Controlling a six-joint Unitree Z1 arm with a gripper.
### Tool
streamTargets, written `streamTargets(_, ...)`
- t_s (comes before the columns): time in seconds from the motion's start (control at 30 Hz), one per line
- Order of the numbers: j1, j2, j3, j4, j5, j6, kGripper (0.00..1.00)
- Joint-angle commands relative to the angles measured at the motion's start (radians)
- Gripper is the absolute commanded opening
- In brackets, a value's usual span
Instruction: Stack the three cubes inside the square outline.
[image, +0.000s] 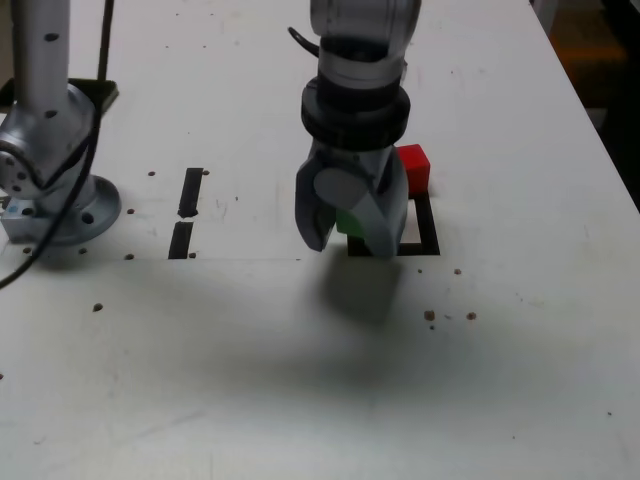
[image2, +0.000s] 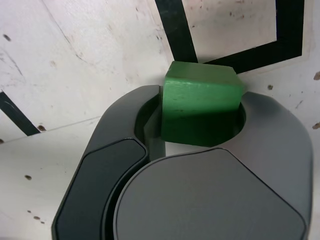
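Exterior view first: the gripper (image: 347, 235) hangs nose-down over the white table (image: 520, 380), right at the near-left corner of the square outline (image: 428, 232) as this view shows it. A sliver of the green cube (image: 350, 222) peeks out between the two grey jaws, so it's clamped on that cube, jaws only as far apart as the block is wide. I can't tell from here if the cube is touching the table or sitting a bit above it. The red cube (image: 414, 168) sits on the table just behind the outline, on its far side, touching or nearly touching the tape. Well off to the exterior view's left of the outline are two short black strips (image: 187, 212), one behind the other, and further left again is the arm's round base (image: 62, 205) with a black cable (image: 60, 205) running down past it. The gripper hides most of the outline's inside, so what's in there is anyone's guess from this angle.

Wrist view: here the grip is obvious. The green cube (image2: 200, 107) is wedged between the dark grey jaws of the gripper (image2: 200, 130), sticking out past their tips. Beyond it, the black tape of the square outline (image2: 175, 30) shows up with its white centre, and the bit of centre visible is bare. The cube's front corner overlaps the tape's corner in this picture. A piece of one black strip (image2: 15, 112) cuts across the edge. No red cube in this shot, and neither view shows a yellow one.
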Motion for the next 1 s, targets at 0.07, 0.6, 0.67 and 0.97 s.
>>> streamTargets(0.07,0.002,0.039,-0.035,-0.011,-0.004,-0.036,0.26)
streamTargets(0.6,0.061,0.098,-0.068,-0.021,0.021,-0.106,0.26)
streamTargets(0.67,0.068,0.1,-0.063,-0.022,0.03,-0.109,0.26)
streamTargets(0.97,0.081,0.101,-0.047,-0.024,0.045,-0.11,0.26)
